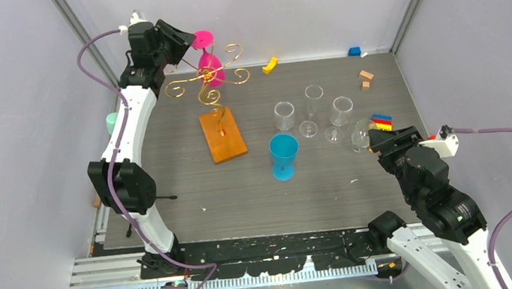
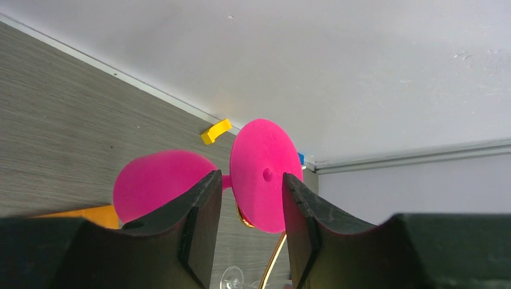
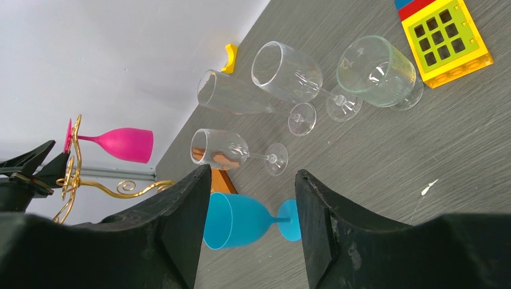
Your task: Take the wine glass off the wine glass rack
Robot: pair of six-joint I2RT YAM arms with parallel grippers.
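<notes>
The pink wine glass [image 1: 210, 69] hangs upside down on the wine glass rack [image 1: 232, 74], a gold wire stand on an orange wooden base [image 1: 222, 135]. Its round foot [image 2: 263, 174] sits at the top, with gold wire just behind it. My left gripper [image 1: 185, 41] is raised at the back left, level with that foot. Its jaws [image 2: 251, 176] stand open on either side of the foot, with a gap showing beside the left finger. My right gripper [image 1: 382, 142] hovers open and empty over the table's right side. In its wrist view the pink glass [image 3: 123, 144] and the rack [image 3: 75, 174] appear far off.
A blue wine glass [image 1: 283, 154] stands upright mid-table, lying beyond the right jaws [image 3: 253, 171]. Four clear footed glasses [image 1: 314, 107] stand to the right. Toy blocks [image 1: 381, 122], wooden cubes [image 1: 365, 77] and a yellow piece [image 1: 270, 64] lie near the back.
</notes>
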